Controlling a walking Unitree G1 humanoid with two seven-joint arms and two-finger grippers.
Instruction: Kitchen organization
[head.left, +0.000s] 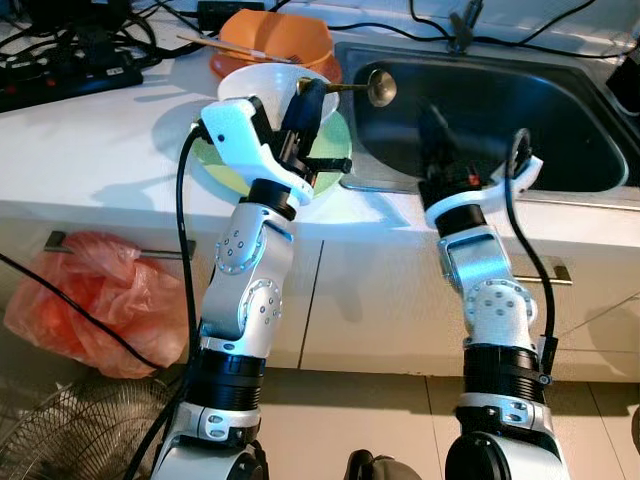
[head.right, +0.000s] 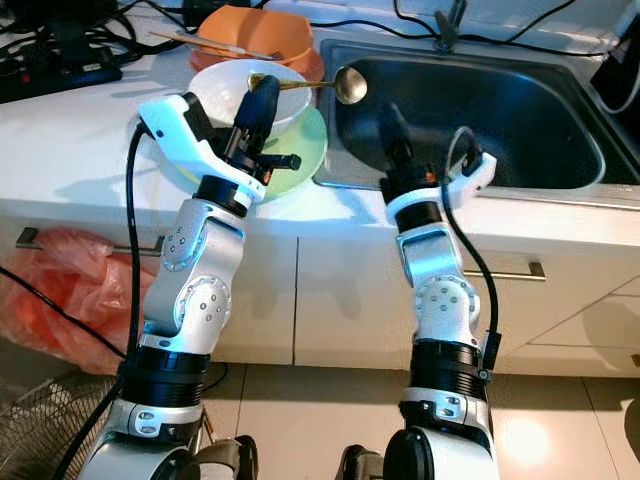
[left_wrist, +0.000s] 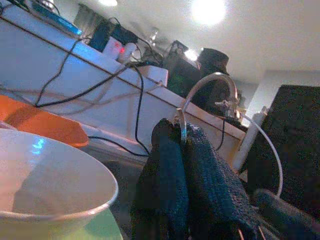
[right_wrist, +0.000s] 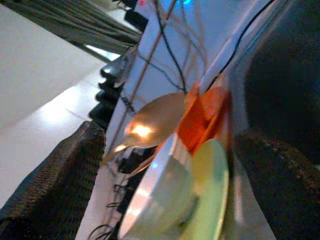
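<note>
Up at the table edge, the left tool (head.left: 303, 100) has its fingers pressed together on the handle of a brass spoon (head.left: 381, 88), whose bowl pokes out over the sink (head.left: 560, 120). Just beside it, a white bowl (head.right: 225, 85) sits on a green plate (head.right: 300, 150). Over the sink, the right tool (head.right: 392, 125) is spread, holding nothing.

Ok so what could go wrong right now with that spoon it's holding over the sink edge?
The left gripper pinches the spoon by its handle end, so it could slip and drop into the sink. The arm hangs close over the white bowl on the green plate and might knock it.
</note>
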